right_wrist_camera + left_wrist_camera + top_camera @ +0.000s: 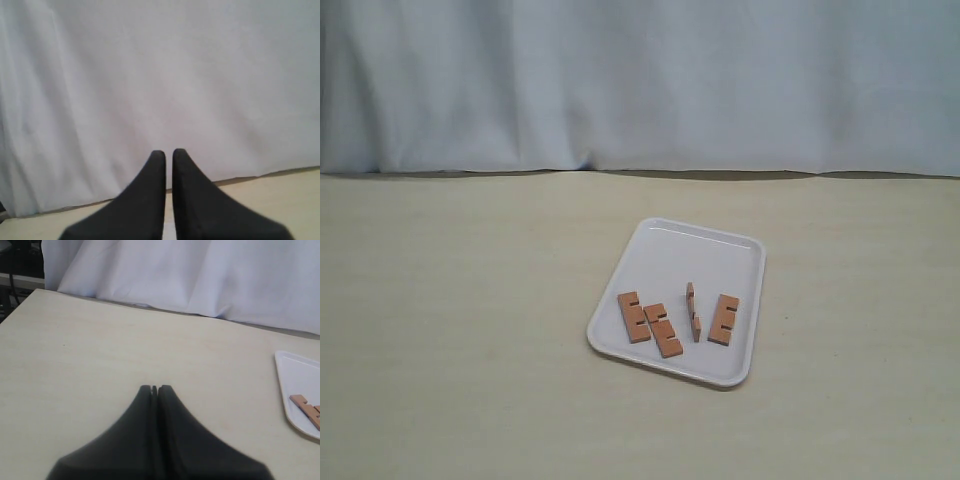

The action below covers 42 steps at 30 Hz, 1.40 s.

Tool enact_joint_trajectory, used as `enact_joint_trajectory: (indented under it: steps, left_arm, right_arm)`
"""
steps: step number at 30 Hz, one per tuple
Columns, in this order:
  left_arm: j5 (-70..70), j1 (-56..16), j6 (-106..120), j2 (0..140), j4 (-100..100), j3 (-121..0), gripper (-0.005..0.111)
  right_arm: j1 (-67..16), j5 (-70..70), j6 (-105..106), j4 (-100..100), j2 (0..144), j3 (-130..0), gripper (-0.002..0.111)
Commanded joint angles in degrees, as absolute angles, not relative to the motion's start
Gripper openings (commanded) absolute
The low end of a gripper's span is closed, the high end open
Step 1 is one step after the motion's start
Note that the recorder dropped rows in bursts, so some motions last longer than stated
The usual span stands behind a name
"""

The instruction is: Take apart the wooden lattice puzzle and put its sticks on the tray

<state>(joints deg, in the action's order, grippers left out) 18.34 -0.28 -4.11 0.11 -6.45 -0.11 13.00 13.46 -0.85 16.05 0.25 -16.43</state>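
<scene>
My left claw [154, 387] fills the foreground of its wrist view. Its two dark fingers are pressed flat together with nothing between them, and their bases are blurred and cut off by the frame. Beyond it lies the pale table [125, 340]. At the far edge of that view I see only the left side of the white tray [295, 365], with a single stick half out of frame. My right claw [168, 152] is all but closed, with only a slim slit between the tips, and it grips nothing. It faces the white cloth [160, 75], and only a strip of table shows under it.

In the exterior view the puzzle is in pieces. Its four sticks [663, 329] lie in a row at the near end of the tray. The two on the left sit so close that I cannot tell whether they touch. The thin stick [693, 311] appears to stand on its edge, so its notches are hard to make out.
</scene>
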Motion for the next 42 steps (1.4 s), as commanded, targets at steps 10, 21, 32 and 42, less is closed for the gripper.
enact_joint_trajectory:
  steps: [10, 21, 32, 42]
  left_arm:
    - [17.7, -0.7, -4.3, 0.0, -6.5, 0.0, 0.000]
    - [17.7, -0.7, -4.3, 0.0, -6.5, 0.0, 0.000]
    - [17.7, -0.7, -4.3, 0.0, -6.5, 0.0, 0.000]
    - [17.7, -0.7, -4.3, 0.0, -6.5, 0.0, 0.000]
  right_arm:
    - [13.2, 4.6, 9.6, 13.0, 0.0, 0.0, 0.004]
    - [13.2, 6.3, 7.9, 13.0, 0.0, 0.0, 0.004]
    - [13.2, 15.8, 11.0, 14.1, 0.0, 0.0, 0.004]
    - [13.2, 15.8, 11.0, 14.1, 0.0, 0.0, 0.004]
